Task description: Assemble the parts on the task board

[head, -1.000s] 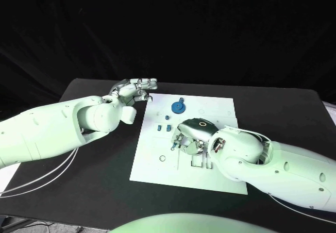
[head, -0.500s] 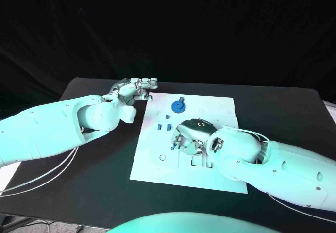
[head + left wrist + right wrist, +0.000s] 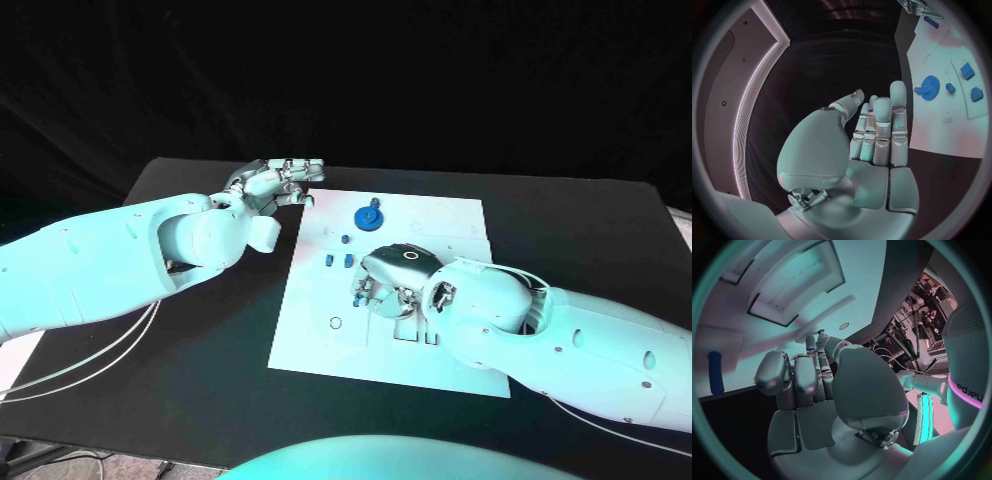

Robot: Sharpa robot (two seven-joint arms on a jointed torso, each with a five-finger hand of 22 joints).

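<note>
While the right hand (image 3: 392, 283) works low over the middle of the white task board (image 3: 447, 225) in the head view, its fingers curl down toward the board beside a small blue part (image 3: 356, 297); whether they actually hold that part cannot be told. Two more small blue parts (image 3: 338, 261) lie just beyond it, and a round blue gear (image 3: 369, 218) sits near the board's far edge. The left hand (image 3: 274, 184) hovers off the board's far left corner, fingers loosely bent, holding nothing.

In the left wrist view, the left hand (image 3: 873, 131) shows straight, close-set fingers, empty, with the gear (image 3: 930, 87) on the board (image 3: 942, 135) beyond.

In the right wrist view, the right hand (image 3: 811, 385) has its fingers folded toward the board (image 3: 817, 300), near a blue peg (image 3: 716, 372) lying at its edge.

To do this step well, the right hand likely needs slow, small finger movements, keeping the part upright over its slot.

Compared with a second ago, both hands sit almost exactly where they were.
</note>
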